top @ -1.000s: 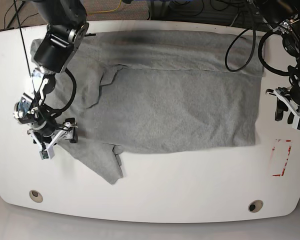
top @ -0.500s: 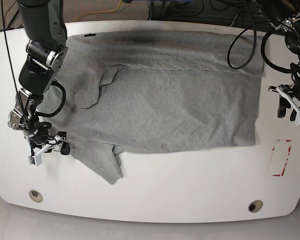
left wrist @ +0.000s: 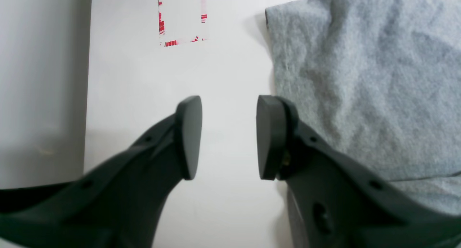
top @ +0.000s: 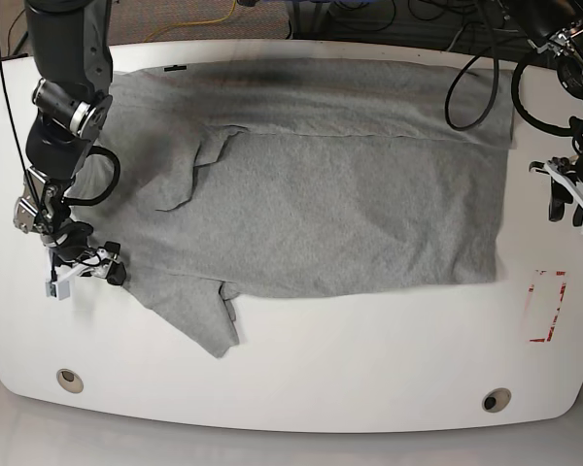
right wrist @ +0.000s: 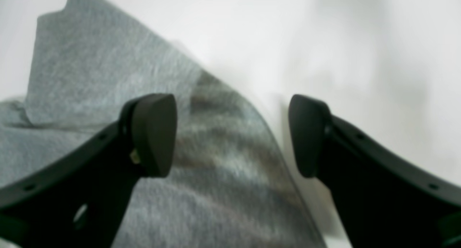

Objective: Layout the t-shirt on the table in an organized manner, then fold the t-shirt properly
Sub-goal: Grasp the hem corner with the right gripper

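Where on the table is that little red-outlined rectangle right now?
In the base view the red-lined mark sits near the table's right edge, just beyond the t-shirt's lower right corner and below the left gripper.

We see bright, even overhead light on the glossy table (top: 369, 388), with soft glare and faint shadows beside the t-shirt (top: 350, 204). The right wrist view is smeared and soft throughout; the left wrist view is sharper.

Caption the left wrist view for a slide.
Open left end effector above the table, beside the t-shirt edge, red-lined mark ahead.
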`<state>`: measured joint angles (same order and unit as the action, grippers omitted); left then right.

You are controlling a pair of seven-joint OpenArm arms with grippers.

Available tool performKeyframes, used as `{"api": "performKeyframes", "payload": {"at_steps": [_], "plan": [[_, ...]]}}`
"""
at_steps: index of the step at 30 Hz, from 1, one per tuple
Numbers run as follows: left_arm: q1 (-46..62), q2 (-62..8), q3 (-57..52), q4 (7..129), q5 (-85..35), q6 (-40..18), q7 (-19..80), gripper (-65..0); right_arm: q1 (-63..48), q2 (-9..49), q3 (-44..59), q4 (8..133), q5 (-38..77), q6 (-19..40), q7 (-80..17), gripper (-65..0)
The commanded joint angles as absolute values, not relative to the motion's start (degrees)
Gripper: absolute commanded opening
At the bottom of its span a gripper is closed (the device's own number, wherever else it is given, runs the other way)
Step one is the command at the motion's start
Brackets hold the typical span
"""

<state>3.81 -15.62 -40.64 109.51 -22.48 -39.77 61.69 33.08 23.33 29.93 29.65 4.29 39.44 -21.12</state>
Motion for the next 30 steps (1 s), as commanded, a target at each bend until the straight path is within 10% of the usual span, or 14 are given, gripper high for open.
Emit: {"api": "performKeyframes", "payload": {"at_steps": [1,21,30], "plan": [[3.2,-16.7,-40.9,110.5,-23.0,-39.8,60.4,-41.3,34.1,23.3,30.0,30.5,5.2,40.0,-19.7,-19.8],[3.2,-16.7,-40.5,110.5,-22.8,-39.7,60.4,-41.3,33.2,19.0,29.9,30.6,5.2,40.0,-19.5,-21.6],[2.8,-16.7,-40.3,109.2,-22.1,-38.8,60.4,-40.6,33.9,19.4,29.9,30.6,5.1,40.0,-19.4,-50.7]]}}
